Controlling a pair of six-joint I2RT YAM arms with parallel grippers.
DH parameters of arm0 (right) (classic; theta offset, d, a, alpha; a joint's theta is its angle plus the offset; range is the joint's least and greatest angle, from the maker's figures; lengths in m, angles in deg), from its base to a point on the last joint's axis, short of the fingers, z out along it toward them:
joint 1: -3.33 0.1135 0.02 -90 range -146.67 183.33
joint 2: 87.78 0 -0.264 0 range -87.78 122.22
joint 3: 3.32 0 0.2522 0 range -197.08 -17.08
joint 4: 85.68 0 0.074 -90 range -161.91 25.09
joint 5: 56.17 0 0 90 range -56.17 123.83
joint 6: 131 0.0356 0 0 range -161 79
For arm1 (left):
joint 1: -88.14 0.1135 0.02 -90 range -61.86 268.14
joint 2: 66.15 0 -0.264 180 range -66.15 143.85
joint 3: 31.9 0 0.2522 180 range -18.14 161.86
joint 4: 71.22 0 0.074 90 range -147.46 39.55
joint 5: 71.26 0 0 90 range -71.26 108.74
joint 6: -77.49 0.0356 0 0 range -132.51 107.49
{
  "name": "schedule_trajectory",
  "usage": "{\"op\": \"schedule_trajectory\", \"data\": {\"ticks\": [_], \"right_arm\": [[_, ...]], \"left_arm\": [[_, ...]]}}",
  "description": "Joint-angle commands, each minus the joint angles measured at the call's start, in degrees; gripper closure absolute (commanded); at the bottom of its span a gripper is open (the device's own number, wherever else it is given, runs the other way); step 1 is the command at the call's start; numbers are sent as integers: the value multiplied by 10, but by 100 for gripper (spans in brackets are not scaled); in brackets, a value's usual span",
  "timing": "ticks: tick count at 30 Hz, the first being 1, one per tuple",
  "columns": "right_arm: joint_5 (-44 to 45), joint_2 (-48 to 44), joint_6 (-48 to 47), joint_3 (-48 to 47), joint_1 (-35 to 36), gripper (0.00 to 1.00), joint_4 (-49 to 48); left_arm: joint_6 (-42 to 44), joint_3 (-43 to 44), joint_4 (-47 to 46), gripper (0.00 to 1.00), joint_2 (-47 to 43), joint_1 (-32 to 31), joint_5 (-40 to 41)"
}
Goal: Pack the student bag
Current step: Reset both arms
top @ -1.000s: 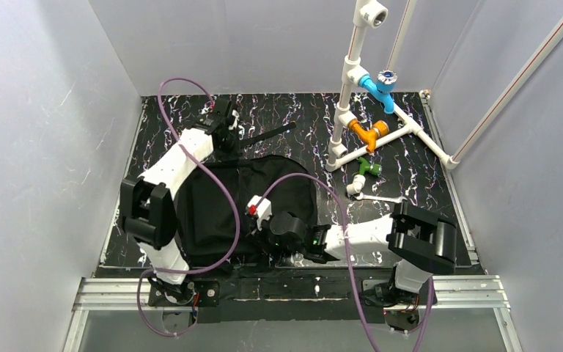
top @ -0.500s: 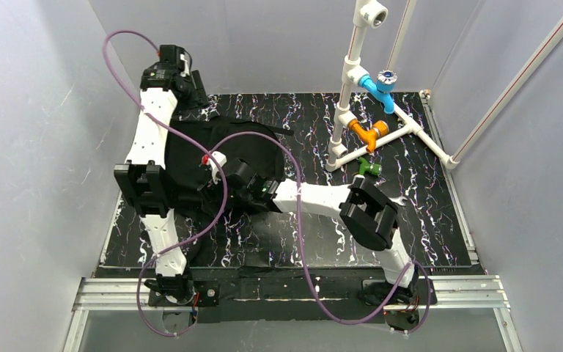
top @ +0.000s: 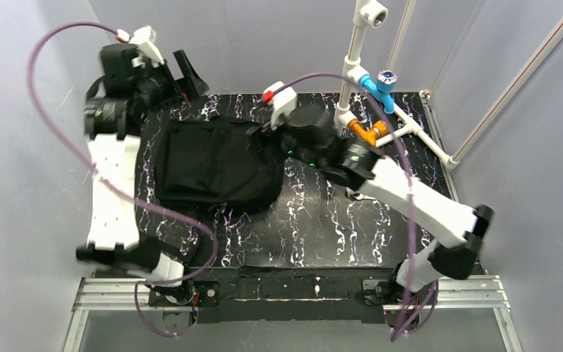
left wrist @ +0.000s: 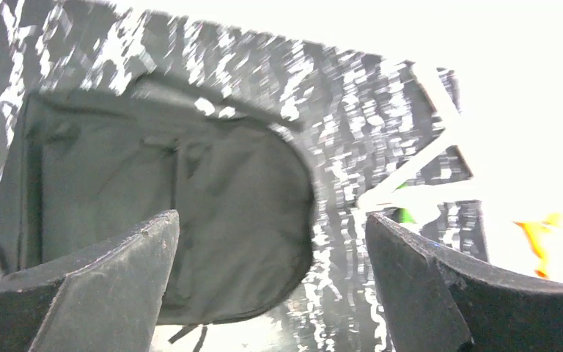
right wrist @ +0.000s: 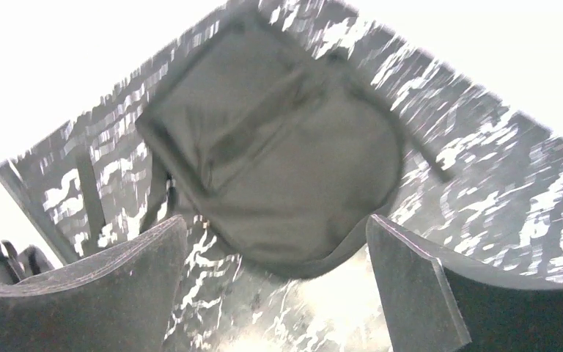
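Presently: left gripper (left wrist: 270,218) and right gripper (right wrist: 275,220) jaws wide open, empty over student bag (top: 216,165); risk of clipping adjacent pipe rack (top: 353,72) at 1 o'clock.

I see my left arm (top: 110,191) and right arm (top: 418,198) as white shells with black joint housings (top: 454,257). A purple cable (top: 321,74) trails from each, ending in a red-tipped white plug (top: 278,100). The fingers (left wrist: 117,286) are matte black wedges.

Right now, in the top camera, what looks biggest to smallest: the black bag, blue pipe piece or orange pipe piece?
Largest: black bag, by far.
Then: blue pipe piece and orange pipe piece, alike; the right arm hides part of the orange one.
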Motion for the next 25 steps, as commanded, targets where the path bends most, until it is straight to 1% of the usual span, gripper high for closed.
{"op": "schedule_trajectory", "data": {"ticks": [1,3,5,8,14,21,23,25], "right_arm": [[134,-93,-50,-58,7,2,32],[178,-133,-71,-63,7,2,20],[218,-169,-99,-53,7,1,-5],[272,-213,-124,-37,7,2,-43],[305,-269,-155,-26,7,2,-73],[315,-311,-164,13,7,2,-132],[337,-306,-144,5,7,2,-126],[352,-282,-134,-29,7,2,-89]], "left_arm": [[-34,-61,-152,2,-158,-1,-120],[-50,-116,-244,2,-239,-1,-124],[-60,-173,-340,2,-300,-1,-116],[-66,-215,-393,2,-359,-1,-90],[-57,-230,-409,2,-408,-1,-49],[-34,-254,-394,2,-421,-1,-7],[-34,-256,-390,2,-416,-1,-8],[-37,-254,-389,2,-407,-1,-18]]}}
